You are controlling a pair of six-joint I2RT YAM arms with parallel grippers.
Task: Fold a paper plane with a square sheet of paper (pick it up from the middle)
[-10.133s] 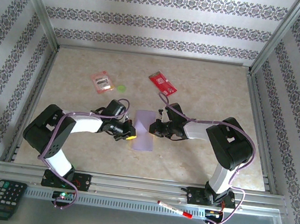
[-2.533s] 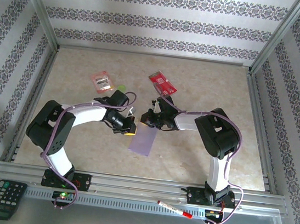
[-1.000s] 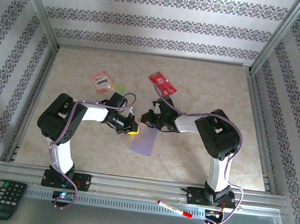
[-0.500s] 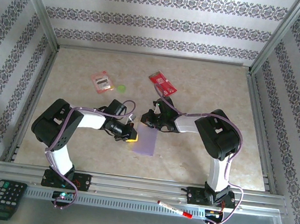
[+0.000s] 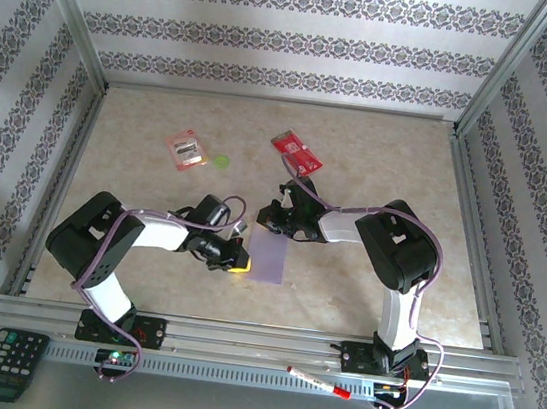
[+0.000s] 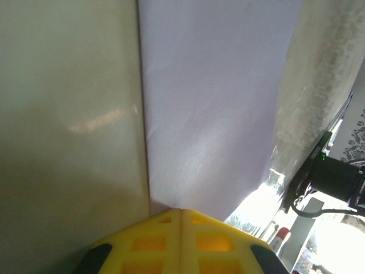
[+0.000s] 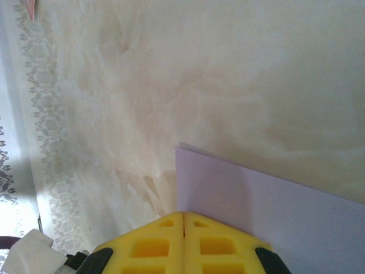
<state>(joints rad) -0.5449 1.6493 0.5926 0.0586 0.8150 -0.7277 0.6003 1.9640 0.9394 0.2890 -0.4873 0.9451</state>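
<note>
Surroundings, from the top view:
- red card (image 5: 297,151) flat on the table (image 5: 390,159), toward the far side;
- pink-red packet (image 5: 186,149) to the far left, with a small green disc (image 5: 222,161) just beside it;
- calculator (image 5: 5,363) and red marker (image 5: 319,383) on the metal rail (image 5: 236,339) area at the near edge, off the tabletop.

All five well apart from the sheet of paper (image 5: 269,256).

Crowding the sheet: the two arm ends.
- Left gripper (image 5: 237,261) at the sheet's near-left corner, reaching in from the left.
- Right gripper (image 5: 267,222) at the far-left corner, reaching in from the right across the far short edge.

Sheet position: flat on the table, near the middle, between the two grippers. Pale lilac, plain, longer than wide as seen from above.

Orientation: long axis from the near edge toward the far wall, roughly square to the table. One short end toward the arm bases, the other toward the red card. Both ends cut square.

Left wrist view: sheet of paper (image 6: 211,103) stretching away from the left gripper (image 6: 181,212), one long edge straight ahead. Yellow fingertips pressed together, seam closed, nothing between them, meeting the sheet's near edge. Pressing contact: cannot tell.

Right wrist view: right gripper (image 7: 183,214) likewise pinched together with nothing clamped, set over a corner of the sheet of paper (image 7: 256,205).
</note>
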